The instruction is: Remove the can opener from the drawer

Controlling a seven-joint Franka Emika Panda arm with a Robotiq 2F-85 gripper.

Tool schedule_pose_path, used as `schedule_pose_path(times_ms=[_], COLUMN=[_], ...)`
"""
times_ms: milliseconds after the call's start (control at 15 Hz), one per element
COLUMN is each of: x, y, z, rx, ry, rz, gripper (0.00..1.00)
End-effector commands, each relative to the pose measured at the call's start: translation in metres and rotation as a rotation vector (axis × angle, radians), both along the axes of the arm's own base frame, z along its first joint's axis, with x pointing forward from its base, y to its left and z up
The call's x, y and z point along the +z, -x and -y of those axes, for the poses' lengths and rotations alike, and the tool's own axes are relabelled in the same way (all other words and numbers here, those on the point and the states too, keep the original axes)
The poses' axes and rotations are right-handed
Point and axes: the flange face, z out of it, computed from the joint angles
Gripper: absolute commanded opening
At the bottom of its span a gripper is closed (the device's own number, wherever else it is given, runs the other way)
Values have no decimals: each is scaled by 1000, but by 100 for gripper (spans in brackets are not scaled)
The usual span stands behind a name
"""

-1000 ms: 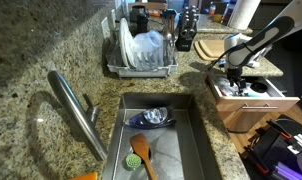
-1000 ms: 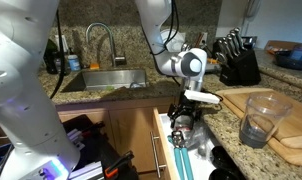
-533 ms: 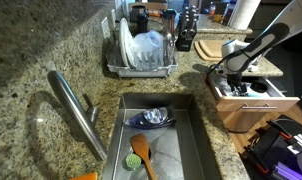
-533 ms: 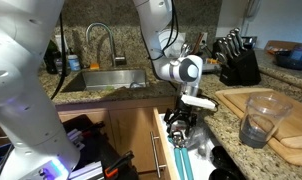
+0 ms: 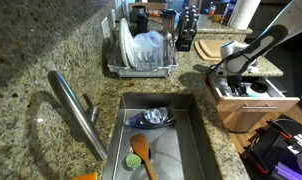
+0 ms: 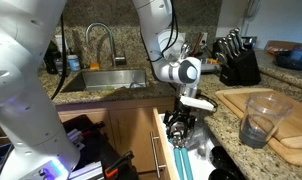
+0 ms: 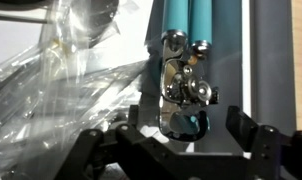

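The can opener (image 7: pixel 183 85) lies in the open drawer (image 7: pixel 276 60). It has a shiny metal head and two teal handles (image 7: pixel 187 20). Its teal handles also show in an exterior view (image 6: pixel 181 162). My gripper (image 7: pixel 186 135) is open and hangs straight over the metal head, with one black finger on each side of it and apart from it. In both exterior views the gripper (image 5: pixel 234 73) (image 6: pixel 178 127) reaches down into the tan wooden drawer (image 5: pixel 261 101) (image 6: pixel 157 140).
Crumpled clear plastic (image 7: pixel 61 70) lies in the drawer beside the can opener. A cutting board (image 6: pixel 286 128) with a glass (image 6: pixel 256 118) sits on the granite counter by the drawer. A knife block (image 6: pixel 236 62), a sink (image 5: pixel 196 140) and a dish rack (image 5: pixel 141 52) stand nearby.
My gripper has dropped a little lower into the drawer, closer to the can opener. Nothing else has moved.
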Motion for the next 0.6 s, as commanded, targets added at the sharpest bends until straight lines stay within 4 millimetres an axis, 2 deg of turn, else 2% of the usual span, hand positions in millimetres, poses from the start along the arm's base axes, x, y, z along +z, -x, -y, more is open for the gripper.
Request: schedule_pose_path(times_ms=[0, 400, 533], x=[-2, 2, 4], y=[0, -2, -4], z=[2, 4, 5], rx=[-10, -18, -16], ry=[0, 12, 17], rz=[-30, -45, -43], gripper=[58, 17, 7])
